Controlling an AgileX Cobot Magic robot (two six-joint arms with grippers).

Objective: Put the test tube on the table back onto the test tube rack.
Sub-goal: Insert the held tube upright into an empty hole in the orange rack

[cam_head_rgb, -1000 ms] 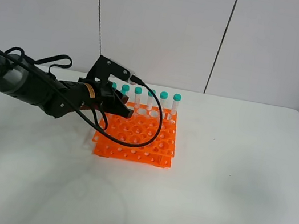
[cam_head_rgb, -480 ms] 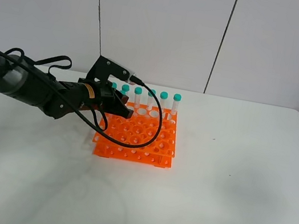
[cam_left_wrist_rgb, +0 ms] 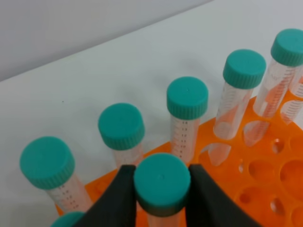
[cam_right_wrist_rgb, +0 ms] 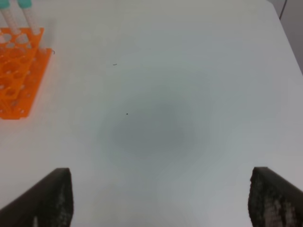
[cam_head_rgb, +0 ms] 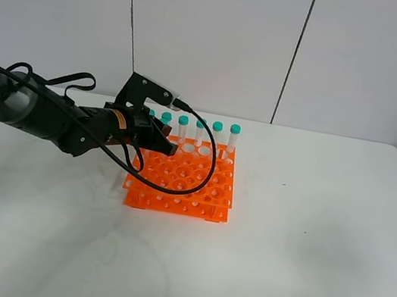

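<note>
the left claw (cam_left_wrist_rgb: 161, 189) pinches the test tube (cam_left_wrist_rgb: 162, 183) by its teal cap, one dark finger (cam_left_wrist_rgb: 118, 198) pressed on each side, the tube upright over the near-left part of the test tube rack (cam_head_rgb: 184, 180). just beyond the claw stands a row of other teal-capped tubes (cam_left_wrist_rgb: 187, 101) seated in the rack's far holes, and the held tube sits just in front of that row, apart from it. against the earlier frames almost nothing differs: in the exterior high view the left claw (cam_head_rgb: 155, 139) hangs at the same spot over the rack's left rear corner, the cable loop lies the same, and the rack has not shifted on the counter (cam_head_rgb: 305, 244). the right claw (cam_right_wrist_rgb: 161, 201) is spread wide over bare counter, the rack's edge well off to its side.
</note>
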